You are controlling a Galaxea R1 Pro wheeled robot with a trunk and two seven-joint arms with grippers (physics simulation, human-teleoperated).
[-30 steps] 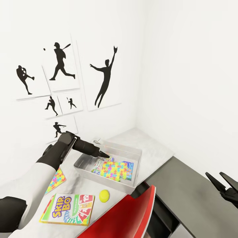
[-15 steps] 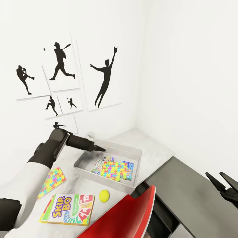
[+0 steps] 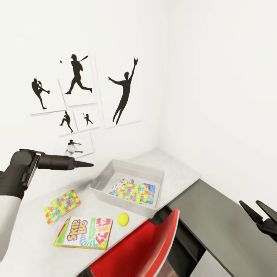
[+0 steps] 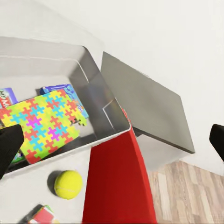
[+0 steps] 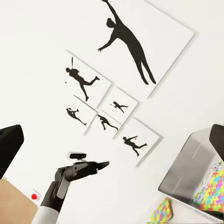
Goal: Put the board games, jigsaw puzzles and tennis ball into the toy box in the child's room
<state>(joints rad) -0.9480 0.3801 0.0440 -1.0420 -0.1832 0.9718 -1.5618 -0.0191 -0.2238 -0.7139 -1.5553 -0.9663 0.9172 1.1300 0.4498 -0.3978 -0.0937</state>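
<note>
The toy box (image 3: pixel 100 177) on the table (image 3: pixel 181 173) already holds one jigsaw puzzle (image 3: pixel 132 192) lying on top of at least two board games, whose edges peek out beneath it. Left to do, by my reading: the second puzzle (image 3: pixel 61 200), the Skip-Bo game (image 3: pixel 85 232) and the tennis ball (image 3: pixel 123 219), all on the tabletop beside the box. The left gripper (image 3: pixel 89 164) hangs empty above the table, fingers spread in its wrist view, and the right gripper (image 3: pixel 257 211) waits open and empty, well off to the side.

Bright, even simulator light, soft faint shadows, sharp focus — wide-angle stretch toward edges
</note>
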